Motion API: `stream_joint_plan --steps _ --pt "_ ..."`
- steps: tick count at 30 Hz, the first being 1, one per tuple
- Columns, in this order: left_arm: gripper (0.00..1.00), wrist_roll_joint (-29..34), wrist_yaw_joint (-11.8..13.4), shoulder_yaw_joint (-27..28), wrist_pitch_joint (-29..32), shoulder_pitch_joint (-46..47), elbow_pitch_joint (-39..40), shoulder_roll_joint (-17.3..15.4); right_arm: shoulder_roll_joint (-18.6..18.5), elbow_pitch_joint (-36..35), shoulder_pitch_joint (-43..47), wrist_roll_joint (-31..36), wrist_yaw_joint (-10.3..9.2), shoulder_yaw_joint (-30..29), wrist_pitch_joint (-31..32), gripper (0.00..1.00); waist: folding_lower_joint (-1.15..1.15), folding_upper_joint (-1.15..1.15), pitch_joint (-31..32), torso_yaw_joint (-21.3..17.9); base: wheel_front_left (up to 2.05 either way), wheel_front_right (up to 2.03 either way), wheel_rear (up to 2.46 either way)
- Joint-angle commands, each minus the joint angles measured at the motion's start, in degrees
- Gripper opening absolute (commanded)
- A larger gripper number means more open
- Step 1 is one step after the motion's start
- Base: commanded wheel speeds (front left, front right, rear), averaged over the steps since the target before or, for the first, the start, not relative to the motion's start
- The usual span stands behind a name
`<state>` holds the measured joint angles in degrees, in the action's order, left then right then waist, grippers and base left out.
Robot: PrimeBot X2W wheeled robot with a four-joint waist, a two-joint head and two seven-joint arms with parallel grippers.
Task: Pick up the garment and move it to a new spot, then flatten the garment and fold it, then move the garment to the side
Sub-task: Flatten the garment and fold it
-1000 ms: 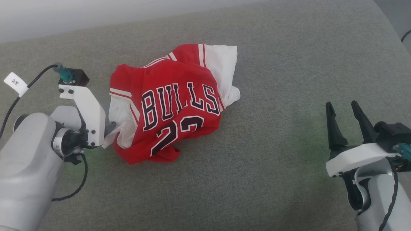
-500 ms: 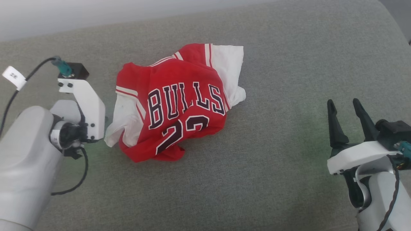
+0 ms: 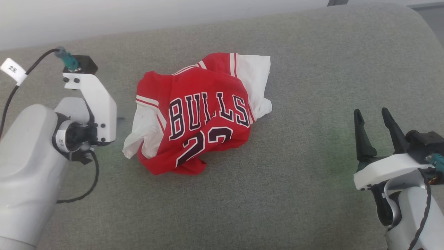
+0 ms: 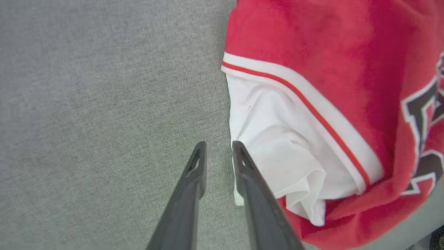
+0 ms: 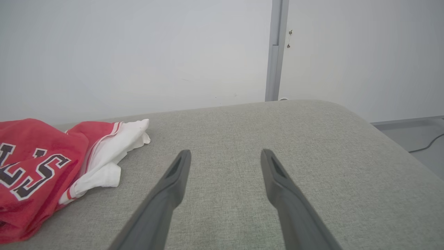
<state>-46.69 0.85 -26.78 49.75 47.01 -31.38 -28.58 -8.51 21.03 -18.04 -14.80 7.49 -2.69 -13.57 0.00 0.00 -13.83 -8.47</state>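
- My left gripper, fingers narrowly parted and empty, sits just beside the white edge of the garment.
- My right gripper, spread wide and empty, is well apart from it.

One red garment, two end effectors

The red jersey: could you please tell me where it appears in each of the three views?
Head view: the jersey lies crumpled at the centre of the grey cushion.
Left wrist view: the jersey takes up the right half.
Right wrist view: the jersey sits at the left edge, below the middle.
Shared landmark: its black, white-edged lettering.
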Motion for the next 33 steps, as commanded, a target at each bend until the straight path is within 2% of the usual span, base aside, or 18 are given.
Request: stream_joint_plan --steps 1,8,16,24,26,33 --pt "1.0 -0.8 0.6 -0.4 1.7 -0.7 1.1 0.4 0.0 0.2 0.2 0.1 0.0 0.0 0.0 1.0 0.0 0.0 0.1 0.0 0.0 0.0 0.0" --pt "1.0 0.6 3.6 -3.3 8.3 -2.5 6.3 -0.7 -0.1 0.0 0.4 -0.1 0.0 0.5 0.1 1.0 0.0 0.0 0.0 -0.3 0.0 0.0 0.0" --pt "1.0 1.4 5.6 -3.4 7.9 -3.5 6.0 -1.2 -0.1 -0.3 0.0 -0.4 0.0 1.1 0.1 1.0 0.0 0.0 -1.0 -1.2 0.0 0.0 0.0" --pt "1.0 0.1 5.3 -3.3 7.1 -3.4 2.4 0.5 -0.4 -0.1 -0.5 -0.7 0.0 1.1 -0.2 1.0 0.0 0.0 -1.9 -1.7 0.0 0.0 0.0" --pt "0.0 0.1 5.0 -3.4 6.4 -3.2 1.4 0.9 -0.3 -0.2 -0.6 -0.6 0.0 1.0 -0.2 1.0 0.0 0.0 -2.1 -1.7 0.0 0.0 0.0" --pt "0.0 1.3 3.5 -3.4 3.0 -1.4 -1.8 0.4 -0.4 0.1 -0.8 -0.4 0.0 0.6 -0.4 1.0 0.0 0.0 -2.4 -1.3 0.0 0.0 0.0"
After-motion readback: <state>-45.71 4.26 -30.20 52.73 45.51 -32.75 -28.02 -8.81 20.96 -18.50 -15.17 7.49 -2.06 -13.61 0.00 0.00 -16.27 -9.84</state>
